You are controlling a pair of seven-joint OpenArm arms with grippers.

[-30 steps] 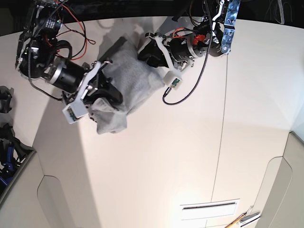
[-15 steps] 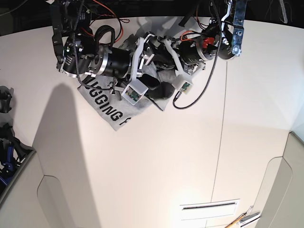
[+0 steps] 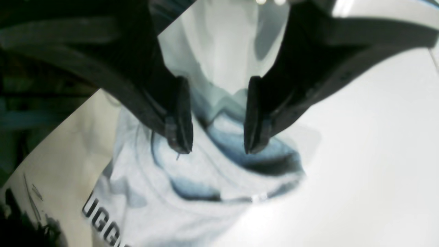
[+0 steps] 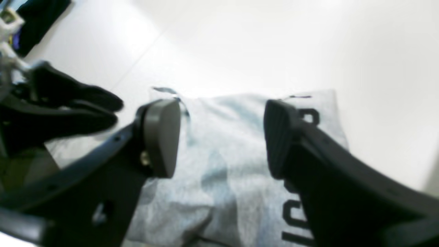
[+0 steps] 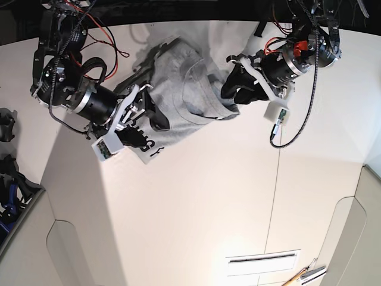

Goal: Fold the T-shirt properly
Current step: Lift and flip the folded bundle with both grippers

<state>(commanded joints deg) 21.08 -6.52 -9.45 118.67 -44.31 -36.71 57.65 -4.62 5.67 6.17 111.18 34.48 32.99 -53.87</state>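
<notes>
Since half a second ago, both arms have swung apart and I see more shirt uncovered. My left gripper [image 3: 214, 139], upper right in the base view, hovers with fingers spread over the rumpled collar of the T-shirt [image 5: 190, 89]. My right gripper [image 4: 219, 137], left of centre there, is also spread above the lettered cloth. That grey shirt lies crumpled near the white table's [image 5: 238, 196] upper edge.

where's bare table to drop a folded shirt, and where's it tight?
Free: the wide white table in front of the T-shirt, down to the slot near the front edge, and the panel right of the seam. Tight: the back strip, where the left claw and right claw, both open, crowd the shirt.
</notes>
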